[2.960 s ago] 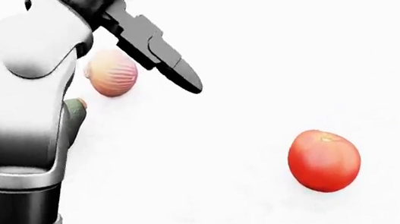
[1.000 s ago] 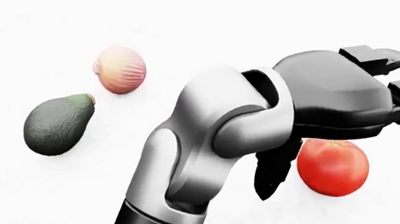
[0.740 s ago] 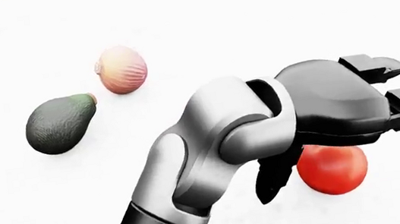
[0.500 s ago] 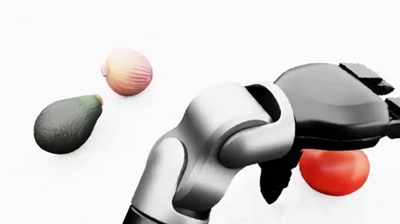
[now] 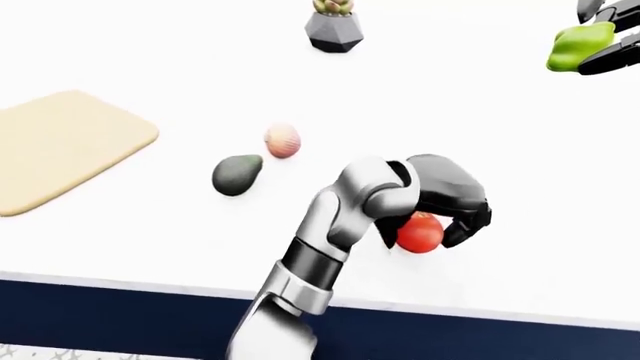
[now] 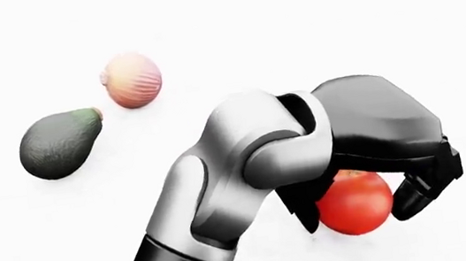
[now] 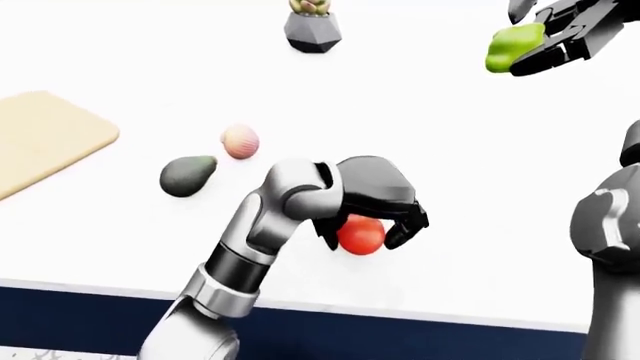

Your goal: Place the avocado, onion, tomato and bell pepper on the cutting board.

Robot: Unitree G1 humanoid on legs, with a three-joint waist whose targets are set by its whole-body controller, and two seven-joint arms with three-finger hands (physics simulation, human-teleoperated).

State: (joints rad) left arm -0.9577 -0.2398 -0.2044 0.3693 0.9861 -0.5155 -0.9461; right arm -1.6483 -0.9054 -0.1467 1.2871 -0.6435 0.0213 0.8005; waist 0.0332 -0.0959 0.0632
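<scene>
The red tomato [image 6: 353, 204] lies on the white counter with my left hand [image 6: 364, 216] over it. The fingers [image 6: 423, 189] curl down its right side and the thumb [image 6: 300, 210] presses its left side, so the hand is shut on it. Up and to the left lie the dark green avocado [image 6: 58, 144] and the pale pink onion [image 6: 131, 80]. The tan cutting board [image 5: 60, 146] is at the far left of the left-eye view, with nothing on it. My right hand [image 7: 537, 39] hangs in the air at the top right, shut on the green bell pepper [image 7: 513, 46].
A grey faceted plant pot [image 5: 333, 30] stands at the top of the counter. The counter's near edge [image 5: 420, 309] runs along the bottom, dark blue below it. My right forearm [image 7: 610, 225] fills the right edge of the right-eye view.
My left hand's fingers, stretched out over the tomato before, have curled down and closed round it. The view has shifted slightly. Avocado and onion have not moved.
</scene>
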